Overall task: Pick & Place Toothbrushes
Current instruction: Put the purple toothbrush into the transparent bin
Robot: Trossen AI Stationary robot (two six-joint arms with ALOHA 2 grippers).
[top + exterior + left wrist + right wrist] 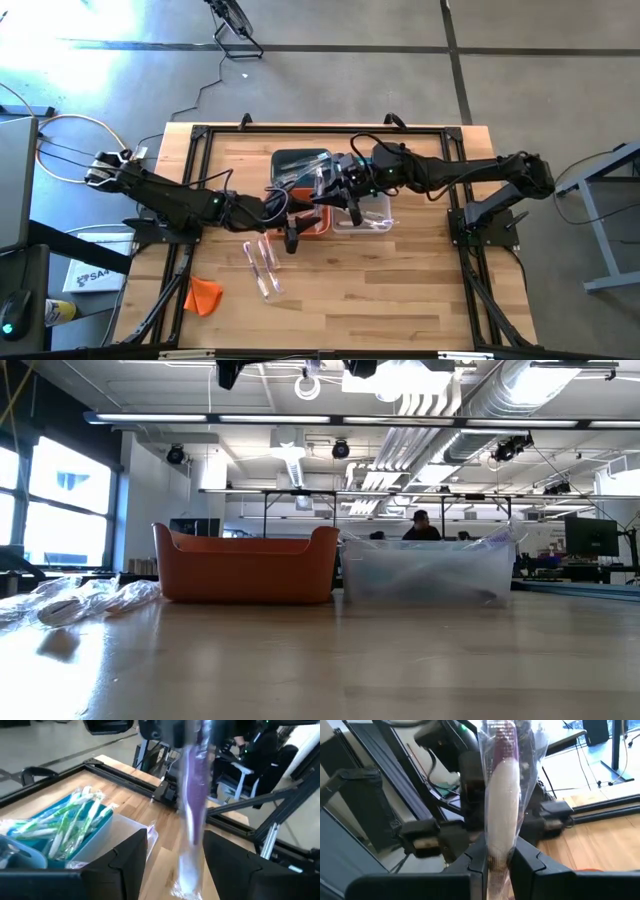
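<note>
Right end effector, you see, is clenched on a wrapped toothbrush; left end effector is released around it, above the orange bin.

Toothbrushes probably loose on table, bins behind

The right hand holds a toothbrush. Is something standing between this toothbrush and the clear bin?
Nothing visible blocks the way to the clear bin. However, the open fingers of the left hand stand on both sides of the toothbrush that the right hand grips, so a sideways move may hit them.
</note>
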